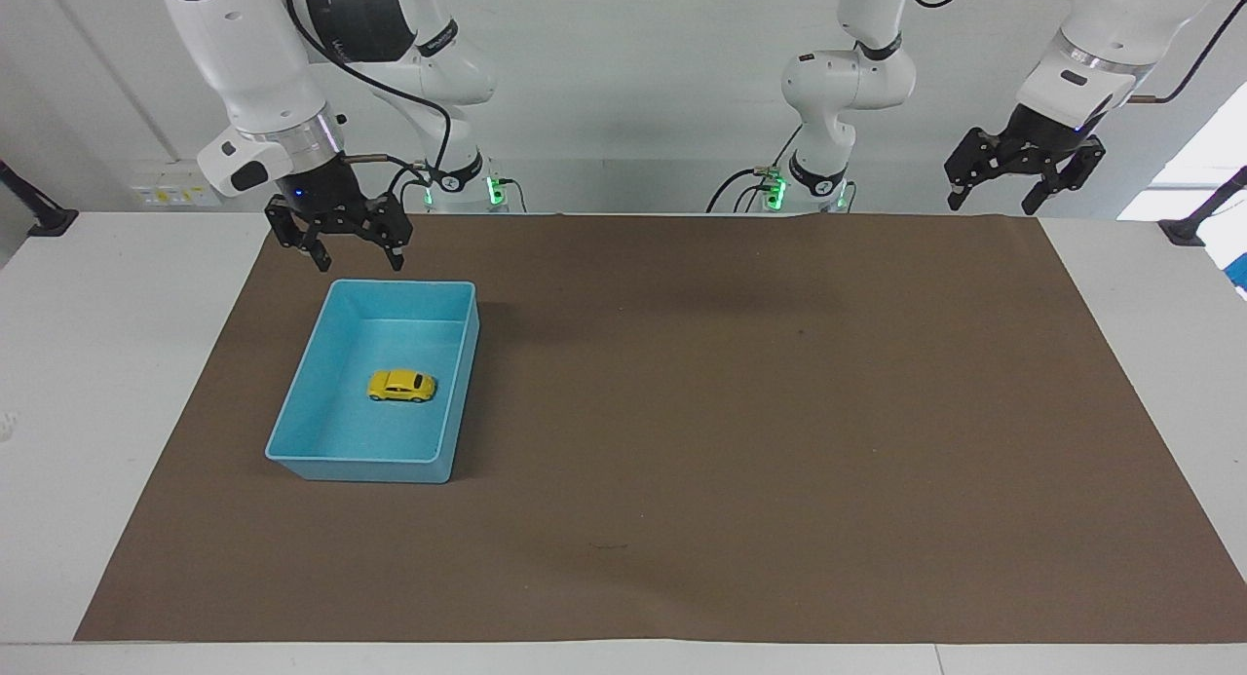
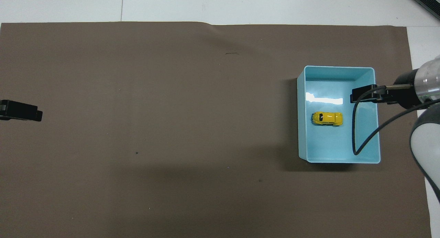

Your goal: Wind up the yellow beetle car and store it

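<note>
Yellow beetle car [image 1: 400,386] sits on its wheels on the floor of the blue bin [image 1: 292,417], roughly in the middle of the tray and clear of all four walls; the overhead view shows the same thing, the car [image 2: 327,118] lying lengthwise across the bin [image 2: 301,128] with a bright glare patch on the bin floor just farther from the robots than the car. The bin rests on a brown paper sheet [image 1: 740,441] that covers most of the white worktop [image 1: 107,363], and it stands at the right arm's end of that sheet.

The right tool [image 1: 353,257] hangs in the air over the bin's wall at the right arm's end, above the rim and touching nothing. Its two fingers are spread apart and empty. From overhead the same tool [image 2: 364,94] appears over the bin's edge toward the right arm's end, with a black cable looping down across the bin's corner.

The left arm waits well apart from the bin, at the left arm's end of the worktop. Its tool [image 1: 1023,193] is raised over the sheet's edge at that end, fingers splayed and holding nothing; in the overhead view only its dark tip [image 2: 20,111] shows.
</note>
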Controlling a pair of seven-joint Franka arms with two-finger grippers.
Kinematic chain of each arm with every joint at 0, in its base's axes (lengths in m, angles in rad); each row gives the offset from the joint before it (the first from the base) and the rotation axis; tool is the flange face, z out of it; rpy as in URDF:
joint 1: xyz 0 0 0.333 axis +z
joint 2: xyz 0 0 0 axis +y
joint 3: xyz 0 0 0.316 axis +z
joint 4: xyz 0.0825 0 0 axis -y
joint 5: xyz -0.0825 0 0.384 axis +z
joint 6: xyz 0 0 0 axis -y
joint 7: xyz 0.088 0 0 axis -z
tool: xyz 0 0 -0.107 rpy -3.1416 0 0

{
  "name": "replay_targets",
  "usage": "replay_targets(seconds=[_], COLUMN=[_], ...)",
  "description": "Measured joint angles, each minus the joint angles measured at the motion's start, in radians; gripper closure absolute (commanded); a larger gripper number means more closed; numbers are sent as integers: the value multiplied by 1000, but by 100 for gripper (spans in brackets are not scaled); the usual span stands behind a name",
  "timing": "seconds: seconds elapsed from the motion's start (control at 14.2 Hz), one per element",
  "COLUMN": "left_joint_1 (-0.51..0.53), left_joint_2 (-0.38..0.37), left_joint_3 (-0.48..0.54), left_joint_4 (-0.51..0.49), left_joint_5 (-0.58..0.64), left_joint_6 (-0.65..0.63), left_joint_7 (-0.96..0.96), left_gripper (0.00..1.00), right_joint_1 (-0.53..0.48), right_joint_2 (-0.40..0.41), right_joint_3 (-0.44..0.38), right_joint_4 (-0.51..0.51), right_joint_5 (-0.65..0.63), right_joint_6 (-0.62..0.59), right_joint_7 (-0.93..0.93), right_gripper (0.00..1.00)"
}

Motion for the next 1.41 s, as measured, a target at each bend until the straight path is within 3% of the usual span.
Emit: replay_targets(seconds=[0.28, 0.64, 1.41], left_joint_1=[0, 0, 0], left_joint_2=[0, 0, 0], left_joint_3=[0, 0, 0], left_joint_4=[0, 0, 0], left_joint_5=[0, 0, 0], left_joint_6=[0, 0, 0], left_joint_7=[0, 0, 0], left_gripper=[0, 0, 0], right_joint_1=[-1, -5, -4], right_joint_2=[-1, -5, -6], right_joint_3=[-2, -10, -10], right_joint_4=[21, 118, 124], right_joint_5=[-15, -16, -17], right_joint_6=[-22, -110, -117], right_joint_7=[-12, -14, -52], right_gripper=[0, 0, 0])
